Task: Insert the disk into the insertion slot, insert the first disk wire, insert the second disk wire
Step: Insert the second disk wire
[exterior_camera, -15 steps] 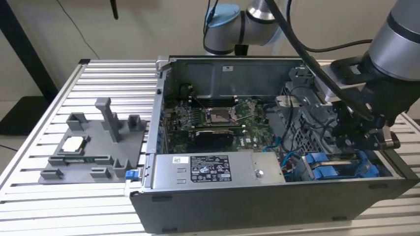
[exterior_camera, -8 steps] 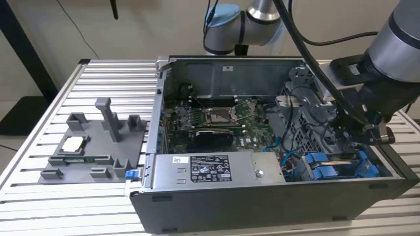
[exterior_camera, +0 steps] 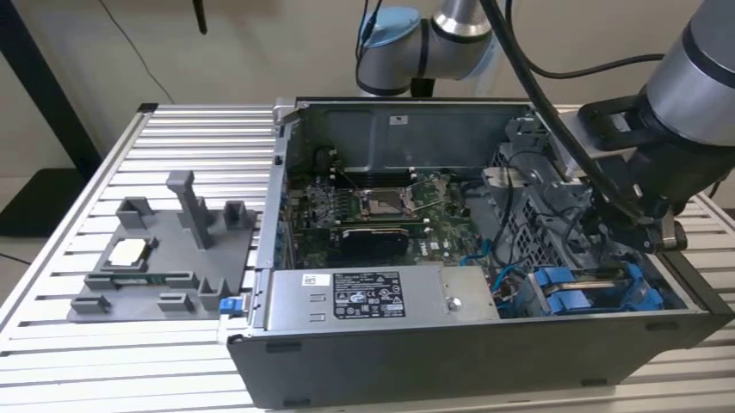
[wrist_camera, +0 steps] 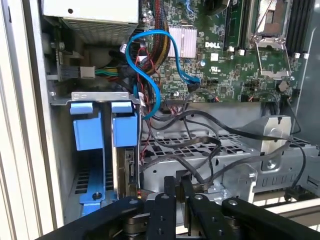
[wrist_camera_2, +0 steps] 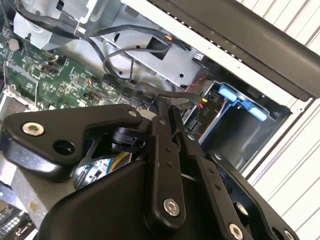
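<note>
Gripper sits low inside the open computer case, at the corner on the exterior view's right, just above the metal drive cage. In both wrist views its two black fingers stand pressed close together, clenched, with a thin black cable running up between the tips; whether the cable is truly pinched cannot be told. In the exterior view the arm comes down over the case's right wall and the dark gripper shows at its end.

Just beside the gripper, toward the case corner, lies the insertion slot: a dark-grey bay with bright blue plastic tabs at its mouth. In the first wrist view a flat edge-on unit in a blue frame, taken for the disk, stands in the bay next to a bare blue rail. The disk is near the fingertips, apart from them, not touching.

Loose black cables loop over the cage between gripper and motherboard. A blue data cable arcs from the board down toward the bay.

Further out in the exterior view: grey power-supply box with a sticker along the case front; a grey fixture tray on the slatted surface to the exterior view's left, well apart from the gripper.
</note>
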`<state>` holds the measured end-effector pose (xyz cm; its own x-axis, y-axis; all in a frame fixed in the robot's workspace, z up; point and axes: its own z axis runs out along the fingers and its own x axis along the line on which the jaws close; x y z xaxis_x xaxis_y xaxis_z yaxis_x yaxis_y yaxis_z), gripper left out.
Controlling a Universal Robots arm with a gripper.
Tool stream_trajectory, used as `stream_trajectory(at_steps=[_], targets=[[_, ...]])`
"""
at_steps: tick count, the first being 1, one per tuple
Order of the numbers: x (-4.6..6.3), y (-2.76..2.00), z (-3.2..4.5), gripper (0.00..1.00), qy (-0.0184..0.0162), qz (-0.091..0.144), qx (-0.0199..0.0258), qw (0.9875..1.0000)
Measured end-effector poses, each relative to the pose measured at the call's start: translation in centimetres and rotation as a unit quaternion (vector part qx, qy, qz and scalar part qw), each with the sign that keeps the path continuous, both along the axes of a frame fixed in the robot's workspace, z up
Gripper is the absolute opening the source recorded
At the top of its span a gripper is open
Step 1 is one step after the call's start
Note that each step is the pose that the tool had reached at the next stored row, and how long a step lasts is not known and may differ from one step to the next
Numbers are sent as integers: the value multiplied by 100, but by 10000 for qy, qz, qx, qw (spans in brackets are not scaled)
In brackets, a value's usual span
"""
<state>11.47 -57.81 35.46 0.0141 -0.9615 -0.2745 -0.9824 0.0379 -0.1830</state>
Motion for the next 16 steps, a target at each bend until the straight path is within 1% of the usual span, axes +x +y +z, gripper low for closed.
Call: stream_trajectory(at_steps=[1,2,3,4,6,7,8,9,10,12,14,15,16], targets=[[-4,-3,10,16,0,0,0,10000],[-10,-3,11,16,1,-1,-14,10000],[-14,-3,10,16,6,0,-51,10000],[-15,-4,11,16,24,1,-119,9999],[-17,-4,11,16,66,0,-288,9996],[-17,-4,11,16,86,1,-386,9992],[-17,-3,11,16,102,3,-471,9988],[-17,-3,11,16,115,4,-556,9984],[-16,-2,11,16,129,4,-654,9978],[-16,11,12,16,173,5,-834,9964],[-17,51,11,16,208,5,-963,9951],[-17,79,10,16,226,6,-1008,9946],[-16,100,10,16,247,8,-1041,9943]])
